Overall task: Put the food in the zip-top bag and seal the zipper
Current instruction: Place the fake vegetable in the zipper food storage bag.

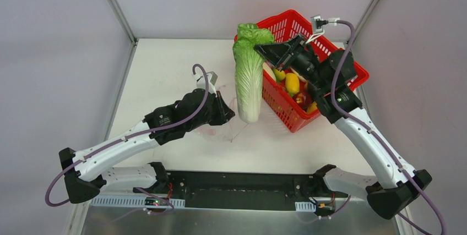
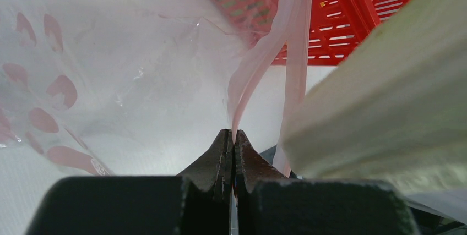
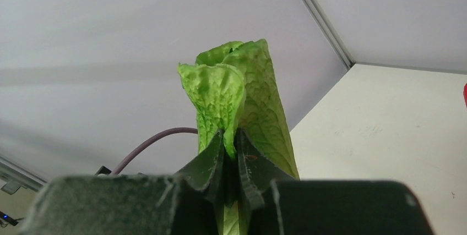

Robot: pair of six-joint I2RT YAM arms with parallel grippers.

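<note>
A long toy cabbage (image 1: pixel 249 75), green leaves above a pale stalk, hangs upright over the table. My right gripper (image 1: pixel 263 49) is shut on its leafy top (image 3: pixel 234 92). The cabbage's pale lower end (image 2: pixel 385 103) is still outside the mouth of the clear zip-top bag (image 1: pixel 223 127), which hangs from my left gripper (image 1: pixel 230 115). That gripper (image 2: pixel 232 133) is shut on the bag's pink zipper (image 2: pixel 278 42) strip and holds the mouth up. More food, yellow (image 1: pixel 292 82) and orange pieces, sits in the red basket.
The red mesh basket (image 1: pixel 330 48) stands at the back right, close behind the cabbage and under my right arm. White walls with metal posts close in the table at the back and sides. The bag has pink oval prints (image 2: pixel 63 89).
</note>
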